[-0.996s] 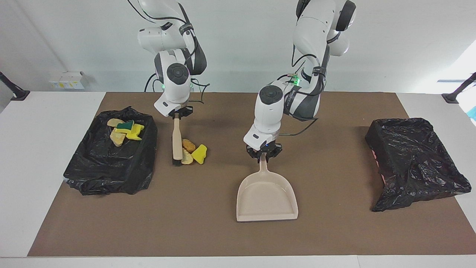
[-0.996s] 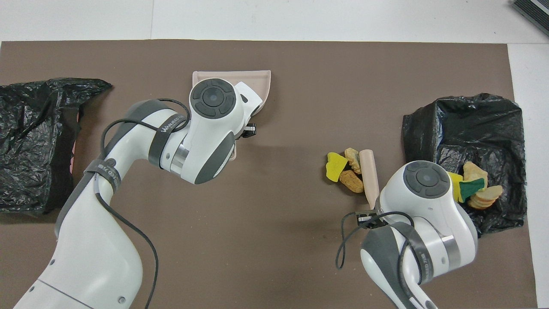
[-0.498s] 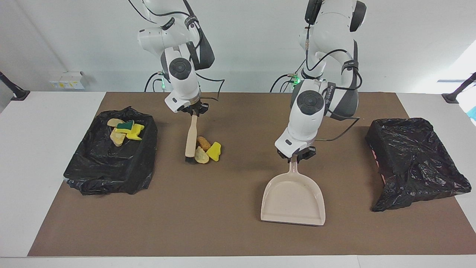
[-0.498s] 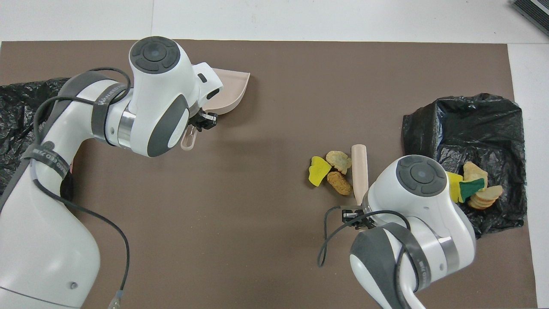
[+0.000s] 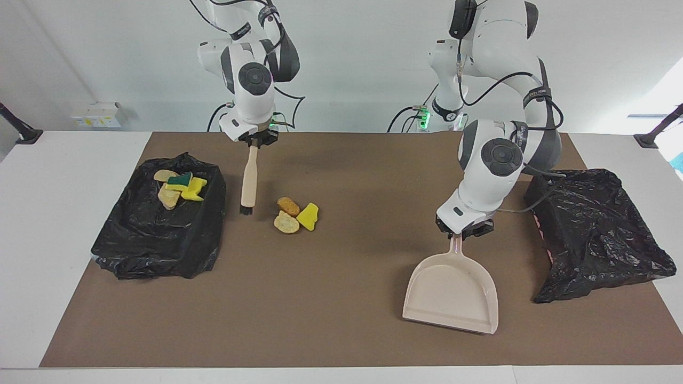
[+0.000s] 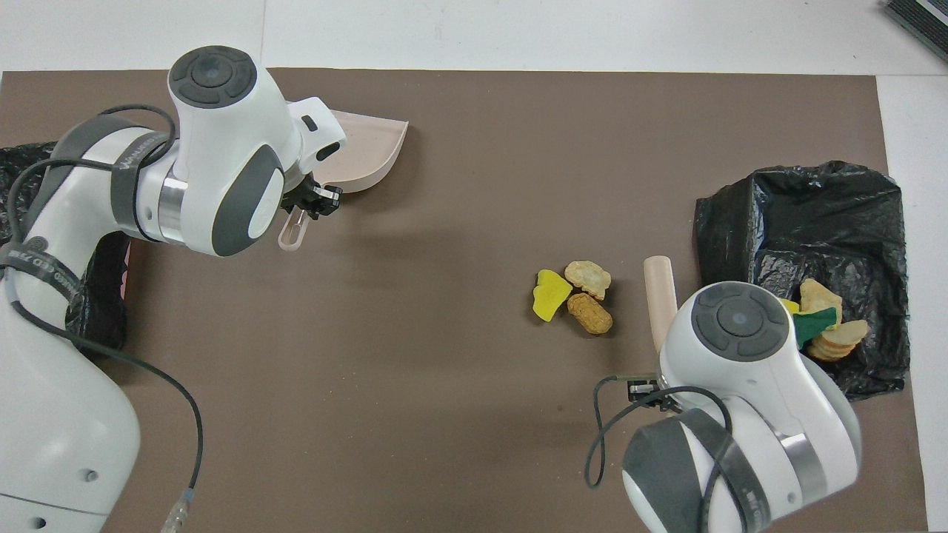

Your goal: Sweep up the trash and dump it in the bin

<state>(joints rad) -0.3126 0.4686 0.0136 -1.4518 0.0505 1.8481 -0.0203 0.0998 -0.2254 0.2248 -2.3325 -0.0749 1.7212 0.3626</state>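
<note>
Right hand [image 5: 256, 143], clamped on the brush [image 5: 247, 181], should drag the three loose scraps [image 5: 296, 215] toward the dustpan [image 5: 453, 293] gripped by the left hand [image 5: 465, 233]

The dustpan [image 5: 452, 290] has swung toward the left arm's end of the table; the brush [image 5: 247, 181] has drawn away from the three loose scraps [image 5: 296, 215].

no text legible anywhere in view
</note>
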